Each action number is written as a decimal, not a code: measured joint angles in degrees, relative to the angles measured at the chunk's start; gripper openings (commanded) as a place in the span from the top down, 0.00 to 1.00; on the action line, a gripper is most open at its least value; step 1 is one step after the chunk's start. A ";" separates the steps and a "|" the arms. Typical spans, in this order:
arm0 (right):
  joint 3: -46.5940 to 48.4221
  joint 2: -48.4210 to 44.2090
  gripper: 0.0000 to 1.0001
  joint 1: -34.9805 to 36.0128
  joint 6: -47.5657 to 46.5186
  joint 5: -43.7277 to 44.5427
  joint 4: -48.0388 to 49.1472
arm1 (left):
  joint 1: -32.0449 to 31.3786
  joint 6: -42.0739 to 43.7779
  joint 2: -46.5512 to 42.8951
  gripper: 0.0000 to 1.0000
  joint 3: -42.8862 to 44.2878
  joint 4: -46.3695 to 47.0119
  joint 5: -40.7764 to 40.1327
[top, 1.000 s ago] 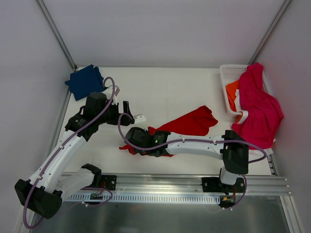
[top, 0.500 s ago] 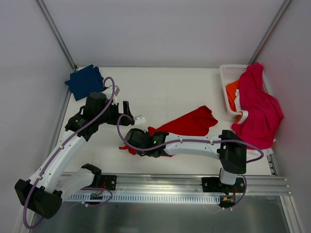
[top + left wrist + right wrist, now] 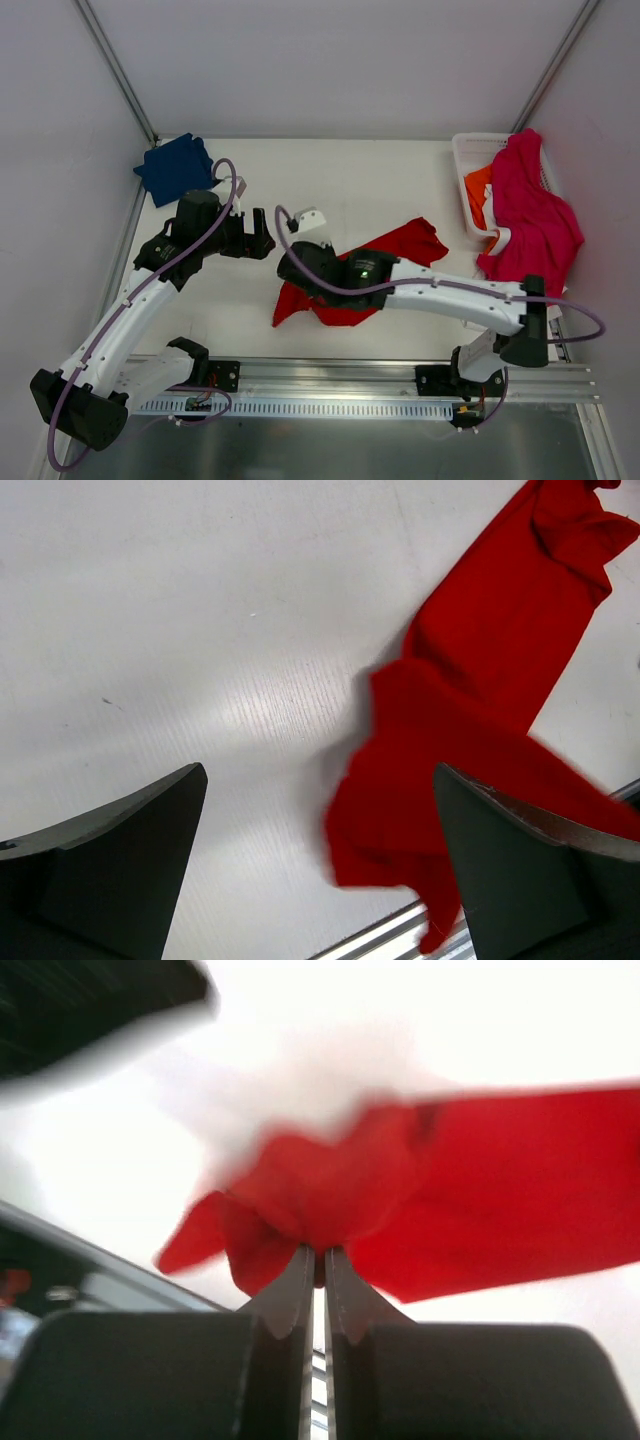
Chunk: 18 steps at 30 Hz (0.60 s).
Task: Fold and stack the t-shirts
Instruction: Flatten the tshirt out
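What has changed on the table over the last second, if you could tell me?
The right gripper shut on the near-left end of the red t-shirt and drew it up and to the right, bunching the cloth; its arm stretched out. The left gripper stayed open and still. The navy t-shirt and the magenta-pink t-shirt draped over the basket did not move.

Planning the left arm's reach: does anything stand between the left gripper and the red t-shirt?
Nothing visible. In the left wrist view only bare table lies between the open left gripper and the red t-shirt.
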 measured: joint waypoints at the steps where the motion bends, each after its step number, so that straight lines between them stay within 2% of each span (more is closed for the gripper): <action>1: 3.52 -1.75 0.99 0.00 -1.31 1.03 -1.79 | 0.00 0.00 0.00 0.02 0.00 0.00 -0.02; 6: 23.58 -7.52 0.99 0.26 -9.68 5.27 -9.14 | 0.00 0.00 0.00 0.02 0.00 0.00 -0.02; 9: 43.15 -4.70 0.99 0.26 -16.81 5.22 -15.47 | 0.00 0.00 0.00 0.02 0.00 0.00 -0.02; 11: 57.72 -1.01 1.00 0.52 -20.92 5.25 -16.46 | 0.00 0.00 0.00 0.02 0.00 0.00 -0.04; 12: 61.81 -0.48 1.00 0.79 -22.51 4.87 -15.69 | 0.00 0.00 0.00 0.02 0.00 0.00 -0.02; 14: 60.52 -2.38 1.00 1.03 -25.33 2.19 -11.34 | 0.00 0.00 0.00 0.02 0.00 0.00 -0.04; 16: 60.02 -3.02 1.00 1.18 -28.94 -3.65 -11.58 | 0.00 0.00 0.00 0.02 0.00 0.00 -0.04; 18: 69.13 3.13 1.00 1.60 -32.35 -4.24 -16.11 | 0.00 0.00 -0.04 0.02 0.00 0.00 -0.07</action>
